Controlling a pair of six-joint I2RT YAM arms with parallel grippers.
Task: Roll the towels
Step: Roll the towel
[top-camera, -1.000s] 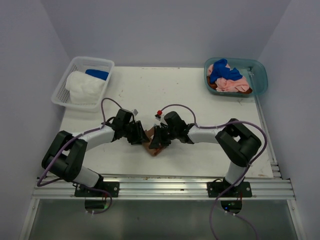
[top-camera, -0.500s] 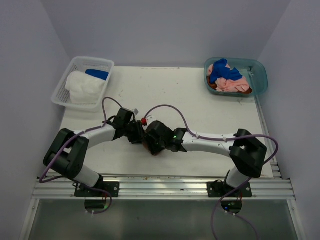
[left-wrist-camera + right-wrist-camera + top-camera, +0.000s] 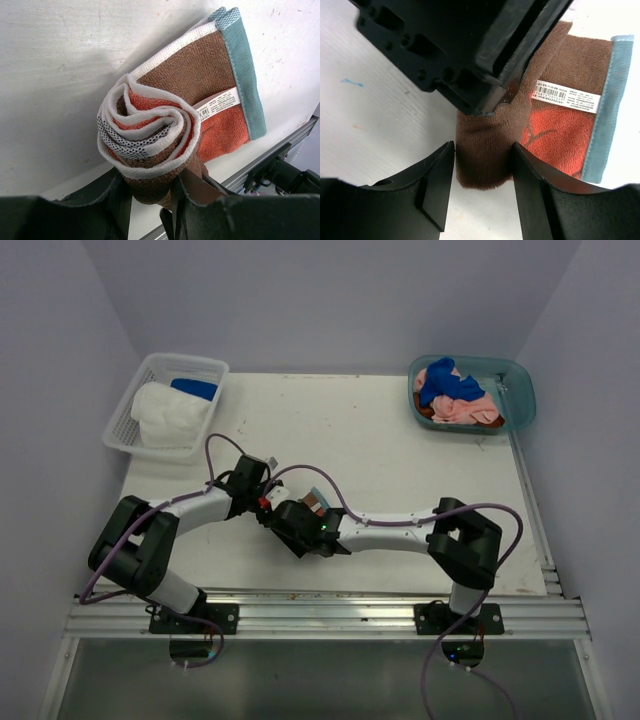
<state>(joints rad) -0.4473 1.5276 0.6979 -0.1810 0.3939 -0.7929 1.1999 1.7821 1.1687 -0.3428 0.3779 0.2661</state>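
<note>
Brown towel (image 3: 190, 80) in left claw (image 3: 152, 187); right claw (image 3: 482, 167) astride.

The right arm (image 3: 390, 530) has twisted the right gripper (image 3: 482, 150) round above the brown towel, with hardly any sideways shift. Its jaws, nearly shut a second ago, now stand spread either side of the roll.

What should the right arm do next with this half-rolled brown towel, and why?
Probably close the right gripper on the brown towel at its rolled end. Its jaws stand open on either side of that end, the left gripper pinches the roll, and a flat flap with a teal edge is not yet rolled.
</note>
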